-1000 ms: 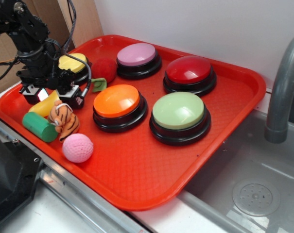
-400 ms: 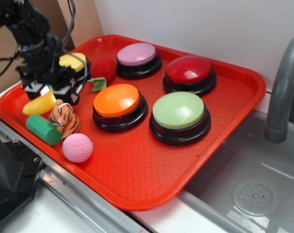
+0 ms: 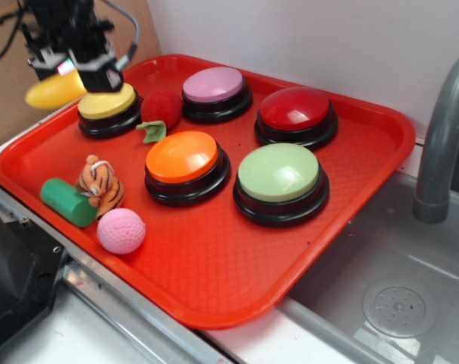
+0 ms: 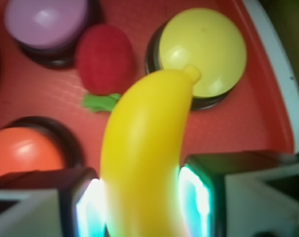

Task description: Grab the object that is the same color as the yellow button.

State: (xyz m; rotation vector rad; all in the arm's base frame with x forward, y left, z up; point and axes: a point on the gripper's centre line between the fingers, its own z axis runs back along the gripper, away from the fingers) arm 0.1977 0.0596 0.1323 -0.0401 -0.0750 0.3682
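The yellow toy banana [image 3: 53, 89] [image 4: 144, 158] hangs in the air above the tray's far left corner, clamped between my fingers. My gripper [image 3: 68, 70] [image 4: 142, 207] is shut on it, with a glowing pad pressed to each side of the fruit. The yellow button [image 3: 107, 101] [image 4: 203, 49] sits on its black base just below and to the right of the gripper. In the wrist view the banana's tip points toward that button.
On the red tray [image 3: 343, 205] stand orange [image 3: 181, 158], pale green [image 3: 279, 172], red [image 3: 295, 108] and purple [image 3: 213, 83] buttons. A red plush strawberry [image 3: 161, 108], tiger plush [image 3: 100, 183], green cylinder [image 3: 67, 201] and pink ball [image 3: 121, 230] lie at the left. A sink and faucet [image 3: 441, 144] are on the right.
My gripper has risen off the tray with the banana in it, moving up and toward the back left. The banana no longer rests beside the tiger and cylinder.
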